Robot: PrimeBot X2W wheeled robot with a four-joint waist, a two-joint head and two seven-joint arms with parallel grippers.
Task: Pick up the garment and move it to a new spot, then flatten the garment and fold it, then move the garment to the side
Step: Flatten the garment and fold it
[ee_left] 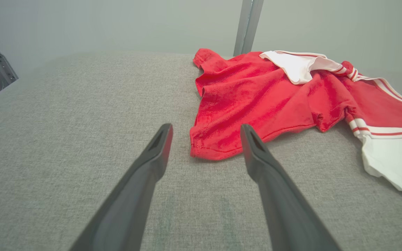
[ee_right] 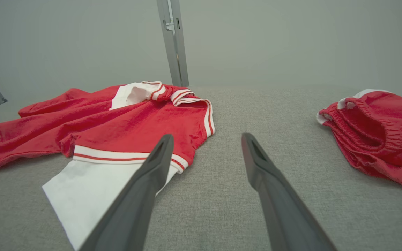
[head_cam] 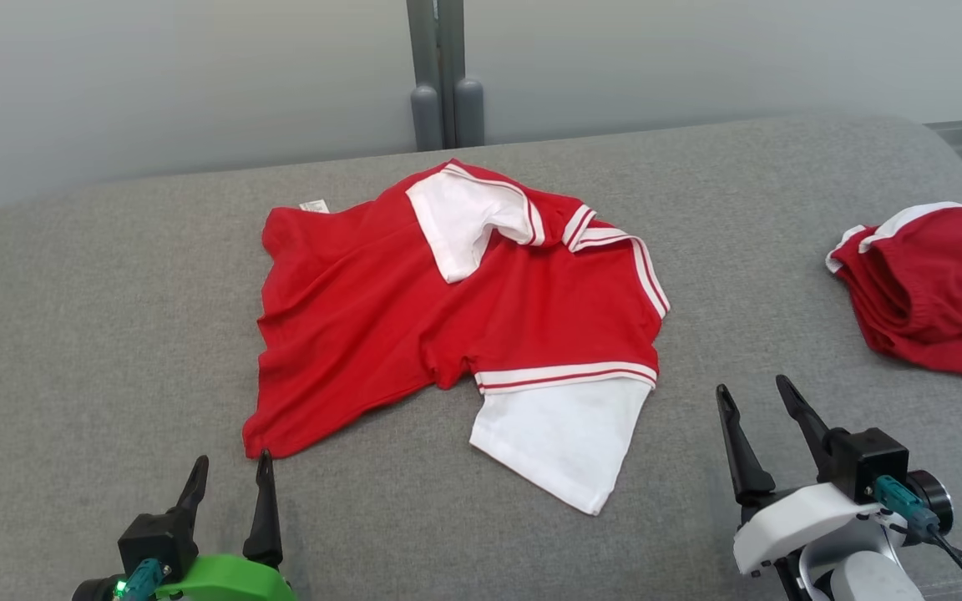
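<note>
A rumpled red T-shirt [head_cam: 381, 317] is spread in the middle of the grey fabric-covered bench [head_cam: 72, 334], with one white sleeve [head_cam: 560, 438] laid flat at its near edge. The left hand [head_cam: 232, 461] is held just beside the T-shirt's near left hem corner, fingers apart and empty. The right hand [head_cam: 751, 386] is held to the right of the flat sleeve, fingers likewise apart. Red shorts [head_cam: 932, 292] are seen well to the T-shirt's right.
</note>
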